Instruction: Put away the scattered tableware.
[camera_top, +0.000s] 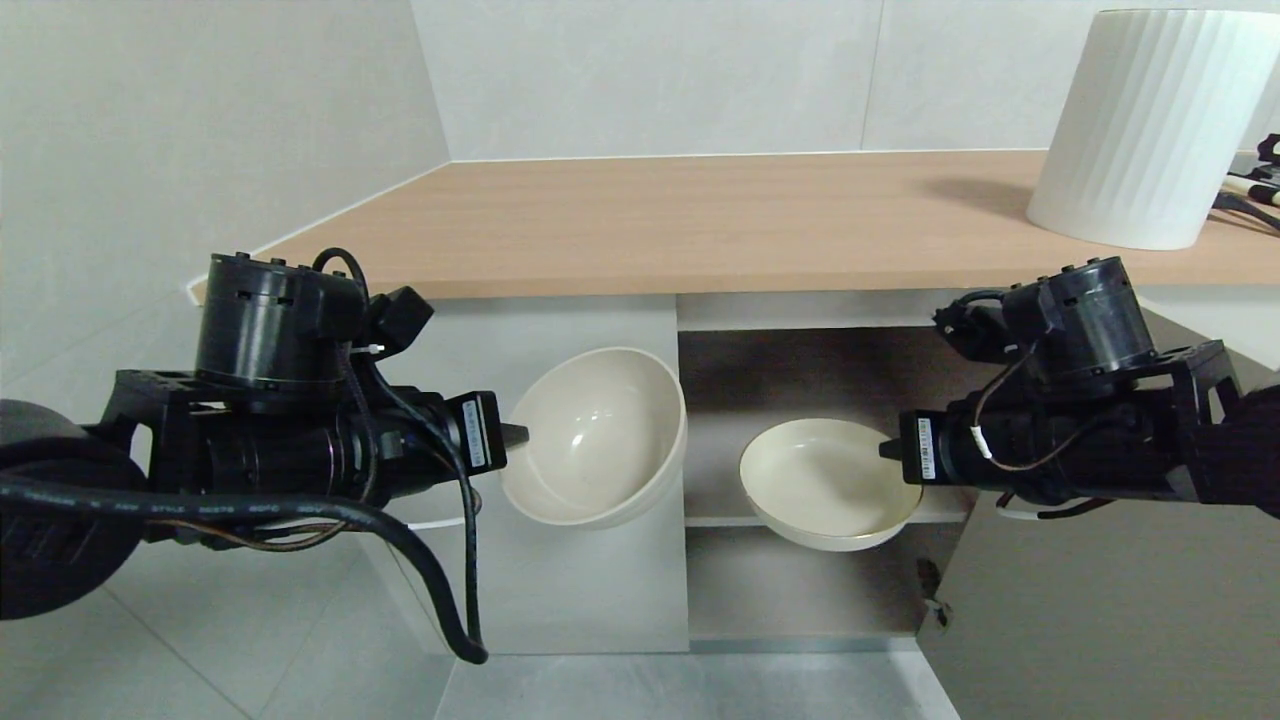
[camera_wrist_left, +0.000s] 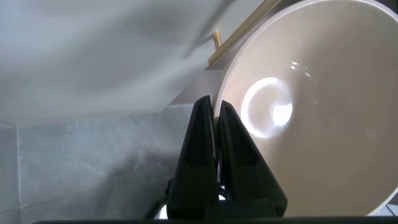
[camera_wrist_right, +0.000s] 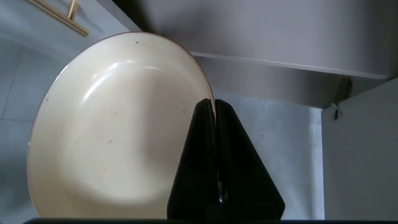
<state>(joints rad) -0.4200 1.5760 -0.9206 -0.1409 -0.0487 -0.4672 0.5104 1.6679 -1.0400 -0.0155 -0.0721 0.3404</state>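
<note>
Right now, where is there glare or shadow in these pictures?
Left wrist view: a bright glare ring inside the deep bowl, near the left gripper. Head view: the white ribbed cylinder casts a shadow on the wooden counter; the open cabinet is dim. Right wrist view: the shallow dish has only faint sheen.

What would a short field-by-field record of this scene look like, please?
Left arm: left gripper shut on the rim of the deep bowl, which is held tilted in front of the cabinet door
Right arm: right gripper shut on the rim of the shallow dish, which is held in front of the open compartment's shelf
Counter: the countertop bears a white ribbed container
Status: both pieces gripped, neither set down yet
</note>
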